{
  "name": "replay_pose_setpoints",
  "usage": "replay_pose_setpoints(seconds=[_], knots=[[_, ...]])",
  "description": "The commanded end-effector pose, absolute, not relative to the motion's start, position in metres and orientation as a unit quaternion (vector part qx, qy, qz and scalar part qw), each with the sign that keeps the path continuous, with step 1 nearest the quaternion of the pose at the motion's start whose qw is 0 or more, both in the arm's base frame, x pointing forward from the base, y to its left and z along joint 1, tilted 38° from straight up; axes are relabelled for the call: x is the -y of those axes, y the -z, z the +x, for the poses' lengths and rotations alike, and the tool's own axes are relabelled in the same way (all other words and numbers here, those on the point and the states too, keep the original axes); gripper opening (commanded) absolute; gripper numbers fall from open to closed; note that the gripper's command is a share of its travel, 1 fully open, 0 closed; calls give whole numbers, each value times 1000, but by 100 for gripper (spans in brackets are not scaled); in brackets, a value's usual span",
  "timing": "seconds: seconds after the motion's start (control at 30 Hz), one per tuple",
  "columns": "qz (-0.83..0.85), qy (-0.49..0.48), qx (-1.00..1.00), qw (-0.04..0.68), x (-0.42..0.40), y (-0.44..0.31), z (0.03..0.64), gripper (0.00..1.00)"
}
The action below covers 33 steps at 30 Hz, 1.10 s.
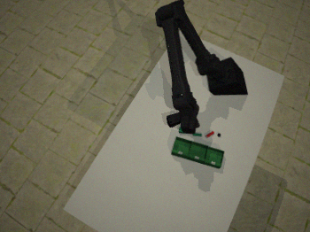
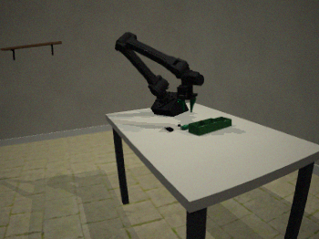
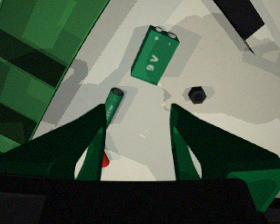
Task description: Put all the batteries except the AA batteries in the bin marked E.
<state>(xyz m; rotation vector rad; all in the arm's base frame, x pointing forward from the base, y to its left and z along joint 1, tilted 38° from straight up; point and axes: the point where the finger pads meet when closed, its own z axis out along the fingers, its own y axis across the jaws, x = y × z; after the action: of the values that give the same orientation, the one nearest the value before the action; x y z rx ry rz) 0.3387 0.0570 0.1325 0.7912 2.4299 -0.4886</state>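
Note:
My gripper (image 3: 138,112) (image 1: 191,129) (image 2: 190,106) is open and empty, and hangs low over the loose things beside the green bin. A green 9V battery (image 3: 154,55) lies flat just ahead of the fingers. A small green round cell (image 3: 113,103) lies by the left fingertip, partly behind it. A red piece (image 3: 105,160) (image 1: 209,134) shows below that finger. A small black hex nut (image 3: 196,95) (image 1: 219,135) lies by the right finger. The green three-part bin (image 1: 197,151) (image 2: 210,125) (image 3: 44,28) stands to the left in the wrist view; its letters cannot be read.
A flat black block (image 3: 239,11) (image 2: 169,129) lies farther out past the 9V battery. The arm's black base (image 1: 226,77) stands at the back of the white table (image 1: 133,183) (image 2: 228,161). The table edge runs well away from the black block's side.

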Motion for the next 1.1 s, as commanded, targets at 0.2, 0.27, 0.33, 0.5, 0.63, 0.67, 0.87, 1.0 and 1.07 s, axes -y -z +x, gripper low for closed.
replay_pose_setpoints(seconds=[0.2,0.27,0.33,0.5,0.63,0.67,0.87,1.0,1.07], knots=[[445,124,-834,301,-37,-122,337,41],[462,117,-824,305,-39,-121,337,41],[459,126,-827,298,-39,-119,332,41],[459,126,-827,298,-41,-119,333,41],[468,110,-821,309,-44,-136,346,41],[469,108,-820,311,-46,-139,349,41],[468,111,-820,309,-44,-139,353,41],[468,114,-820,308,-42,-141,356,41],[468,114,-820,308,-42,-141,356,41]])
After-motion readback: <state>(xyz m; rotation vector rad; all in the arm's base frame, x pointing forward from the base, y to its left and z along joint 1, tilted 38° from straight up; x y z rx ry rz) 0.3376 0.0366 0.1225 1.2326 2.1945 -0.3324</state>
